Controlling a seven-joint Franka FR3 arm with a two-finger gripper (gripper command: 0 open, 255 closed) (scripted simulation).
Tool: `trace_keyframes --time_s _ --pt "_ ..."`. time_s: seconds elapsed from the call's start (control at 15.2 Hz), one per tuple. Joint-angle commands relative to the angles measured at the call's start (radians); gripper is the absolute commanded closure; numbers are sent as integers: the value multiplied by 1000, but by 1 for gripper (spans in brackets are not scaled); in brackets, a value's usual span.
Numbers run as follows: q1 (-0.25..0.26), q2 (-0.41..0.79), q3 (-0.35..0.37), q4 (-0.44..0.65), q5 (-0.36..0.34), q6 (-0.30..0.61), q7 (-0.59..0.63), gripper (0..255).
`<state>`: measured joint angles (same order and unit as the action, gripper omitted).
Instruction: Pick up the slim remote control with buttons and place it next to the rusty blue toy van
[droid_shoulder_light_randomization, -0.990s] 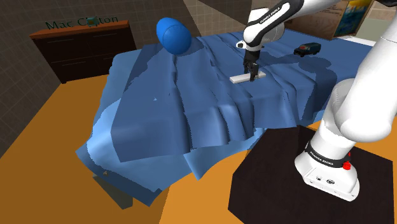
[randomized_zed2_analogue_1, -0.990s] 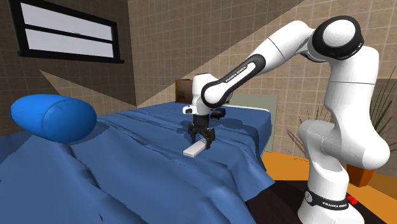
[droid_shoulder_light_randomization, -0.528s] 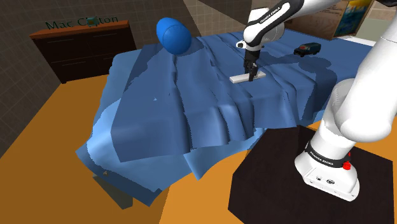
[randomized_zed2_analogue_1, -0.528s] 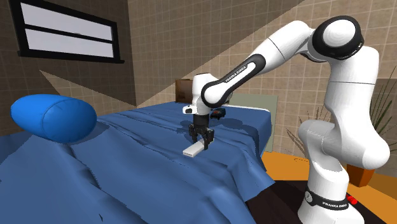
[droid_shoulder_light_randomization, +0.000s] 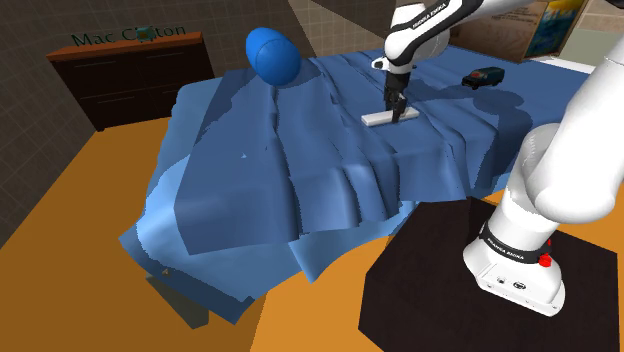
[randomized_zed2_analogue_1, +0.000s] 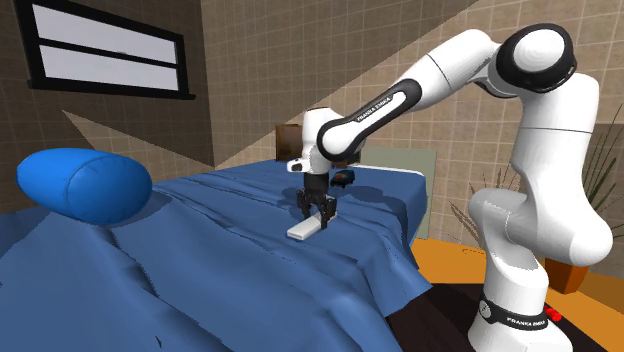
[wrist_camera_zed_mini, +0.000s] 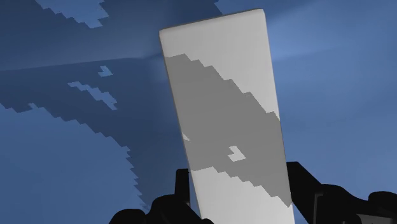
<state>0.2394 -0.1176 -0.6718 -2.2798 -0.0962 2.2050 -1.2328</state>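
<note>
- The remote (wrist_camera_zed_mini: 229, 108), drawn as a plain white slab with no buttons to be seen, is clamped toward one end between the black fingers of the gripper (droid_shoulder_light_randomization: 395, 108), low over the rumpled blue bedspread (droid_shoulder_light_randomization: 300, 170)
- The toy van (droid_shoulder_light_randomization: 487, 76) lies well apart, toward the shoulder view's right
- The step looks like lift and carry: rise clear of the folds, hold the slab level, and set it just beside the van without nudging it
- The wrist view shows the fingers on both long edges, while the shoulder view shows the path to the van
</note>
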Motion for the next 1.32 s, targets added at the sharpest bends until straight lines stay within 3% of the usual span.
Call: trace_keyframes --time_s 0.0,1.25 --pt "0 -16 5 16 -10 -29 8 255" --pt "-1 -110 44 197 -51 -292 44 255"
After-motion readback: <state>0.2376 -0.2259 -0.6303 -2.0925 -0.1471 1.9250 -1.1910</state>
